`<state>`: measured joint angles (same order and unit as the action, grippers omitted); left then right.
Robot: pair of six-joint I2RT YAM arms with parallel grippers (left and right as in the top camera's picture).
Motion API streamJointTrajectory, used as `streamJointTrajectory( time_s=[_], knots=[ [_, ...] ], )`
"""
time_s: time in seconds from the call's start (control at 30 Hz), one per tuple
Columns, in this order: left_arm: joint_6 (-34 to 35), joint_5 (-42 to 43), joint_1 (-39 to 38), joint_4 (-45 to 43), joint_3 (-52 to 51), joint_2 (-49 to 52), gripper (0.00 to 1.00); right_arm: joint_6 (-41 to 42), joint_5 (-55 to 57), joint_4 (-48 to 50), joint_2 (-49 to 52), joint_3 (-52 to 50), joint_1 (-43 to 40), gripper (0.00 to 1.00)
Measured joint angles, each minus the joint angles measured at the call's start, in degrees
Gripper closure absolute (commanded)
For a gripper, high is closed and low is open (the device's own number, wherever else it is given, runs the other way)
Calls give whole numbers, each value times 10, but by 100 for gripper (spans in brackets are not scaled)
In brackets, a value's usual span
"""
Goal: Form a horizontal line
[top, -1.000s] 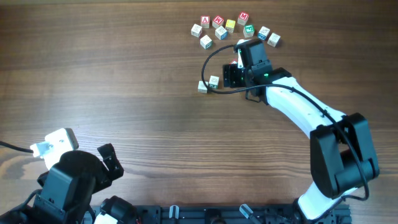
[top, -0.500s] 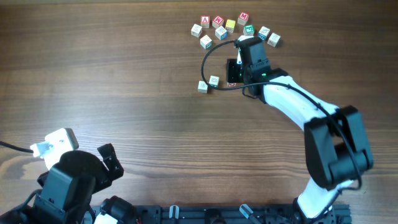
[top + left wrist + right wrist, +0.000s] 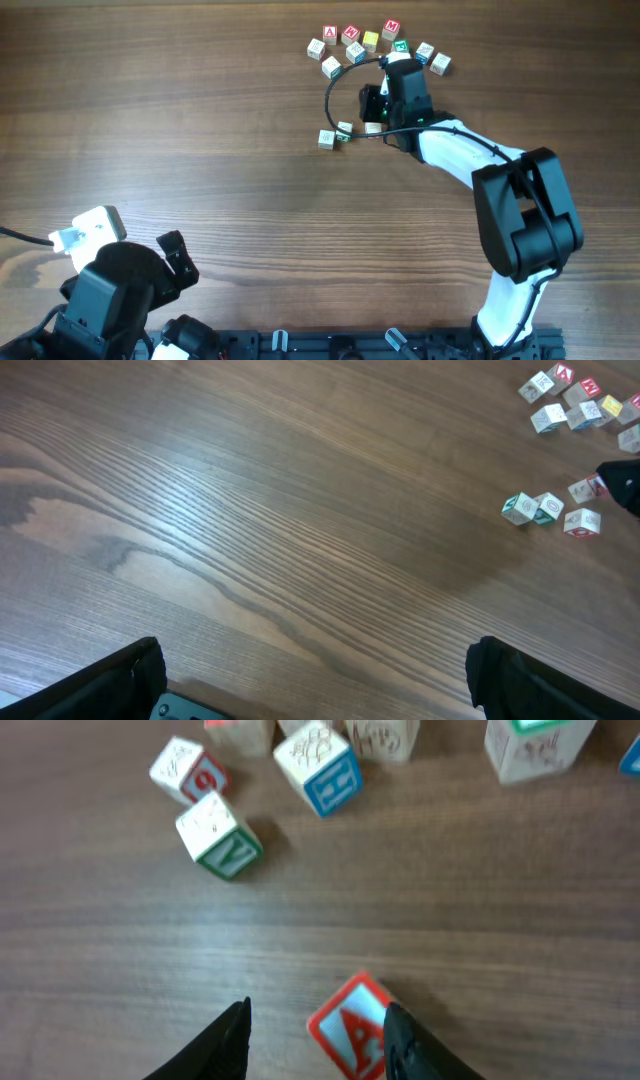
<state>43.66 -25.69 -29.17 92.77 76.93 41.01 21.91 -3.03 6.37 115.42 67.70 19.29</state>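
Two pale letter cubes (image 3: pixel 326 139) (image 3: pixel 344 130) touch in a short row on the wooden table. A third cube (image 3: pixel 373 128) lies a small gap to their right. The row also shows in the left wrist view (image 3: pixel 548 507). My right gripper (image 3: pixel 372 103) hovers just beyond the third cube. In the right wrist view it (image 3: pixel 318 1032) is open, with a red "A" cube (image 3: pixel 349 1023) on the table between its fingers, close to the right finger. My left gripper (image 3: pixel 315 680) is open and empty at the near left, far from the cubes.
Several loose cubes with coloured letters (image 3: pixel 371 40) lie scattered at the far edge, just beyond the right gripper. In the right wrist view a green "V" cube (image 3: pixel 220 836) and a blue cube (image 3: pixel 320 765) lie ahead of the fingers. The right arm's cable (image 3: pixel 335 90) loops over the row.
My right gripper has moved away from the row toward the far cluster. The third cube, hidden under it before, now lies uncovered. The left arm has not moved.
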Motion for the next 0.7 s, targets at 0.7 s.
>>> streamJointTrajectory(
  time_s=[0.7],
  knots=[
    [0,0,0,0,0,0,0,21,-61,19,9,0,-53,96]
  ],
)
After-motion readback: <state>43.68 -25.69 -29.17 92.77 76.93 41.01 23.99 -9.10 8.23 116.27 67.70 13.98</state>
